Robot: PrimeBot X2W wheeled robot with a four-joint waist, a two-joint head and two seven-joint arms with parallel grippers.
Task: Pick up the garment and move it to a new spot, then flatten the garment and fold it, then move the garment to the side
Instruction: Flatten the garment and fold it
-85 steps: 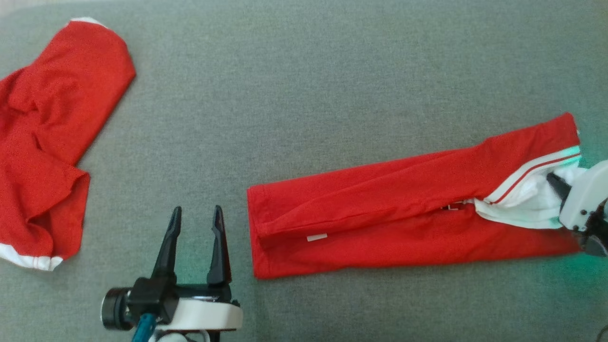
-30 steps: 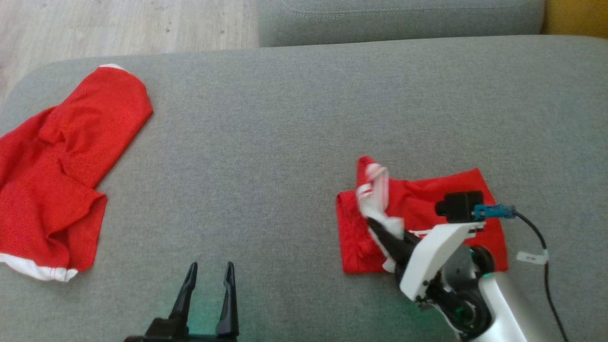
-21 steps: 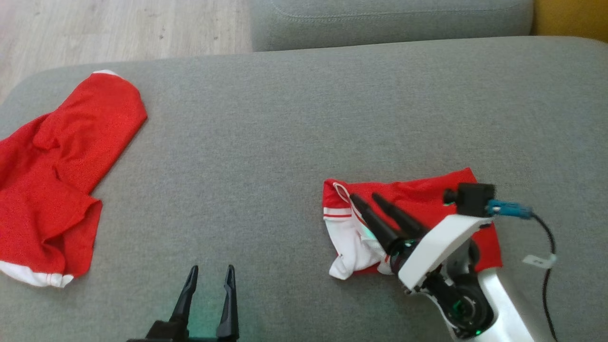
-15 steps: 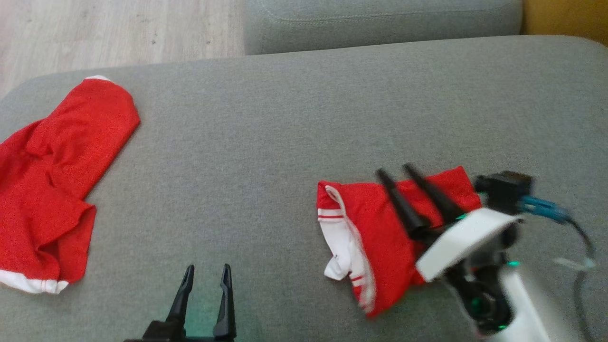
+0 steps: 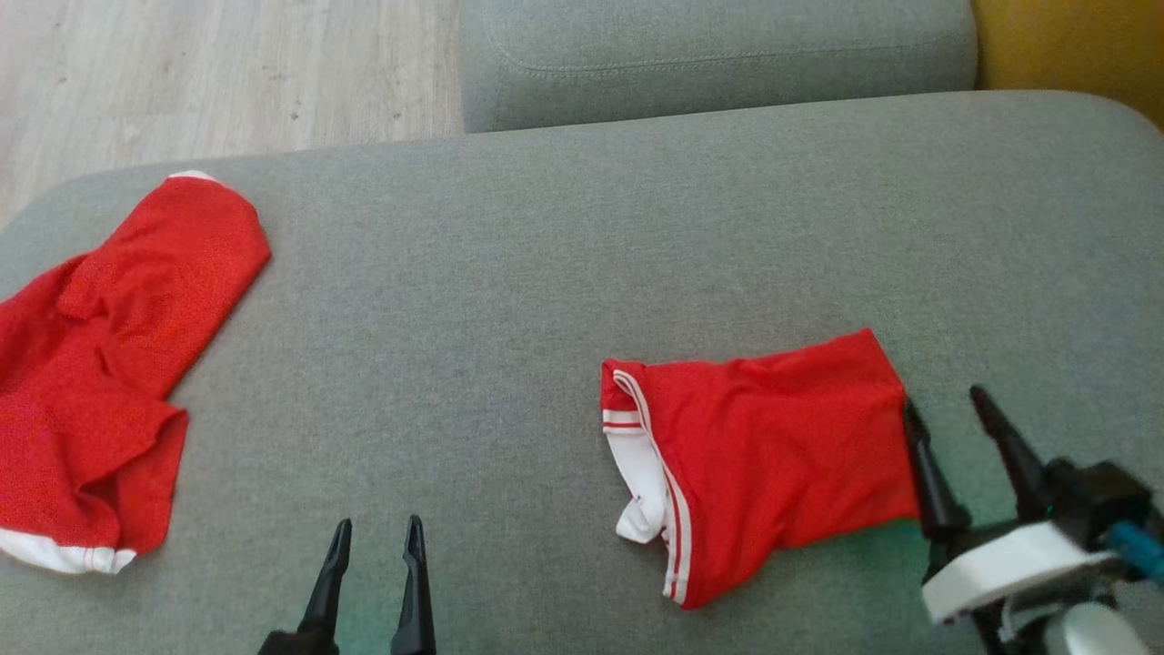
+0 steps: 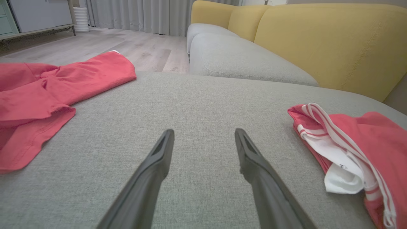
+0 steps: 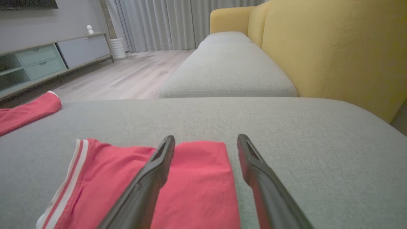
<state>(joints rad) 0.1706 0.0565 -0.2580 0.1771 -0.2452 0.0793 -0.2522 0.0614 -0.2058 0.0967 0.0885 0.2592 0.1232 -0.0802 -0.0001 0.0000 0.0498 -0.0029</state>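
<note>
The garment [image 5: 773,455], red with white striped trim, lies folded into a short bundle on the grey cushion [image 5: 546,273], its white waistband end on the left. It also shows in the left wrist view as the garment [image 6: 356,143] at the right, and under my right fingers as the garment [image 7: 190,178]. My right gripper [image 5: 946,414] is open just off the bundle's right edge, with nothing between its fingers. Open too, my left gripper [image 5: 375,526] hovers near the front edge, well left of the bundle.
A second red garment [image 5: 100,364] lies crumpled at the cushion's left end. Another grey cushion [image 5: 718,55] sits behind, with a yellow backrest [image 5: 1073,45] at the right and wooden floor [image 5: 209,73] at the back left.
My right gripper carried the waistband end over, let go and drew back to the right of the bundle. The garment now lies folded short. The camera has shifted slightly.
</note>
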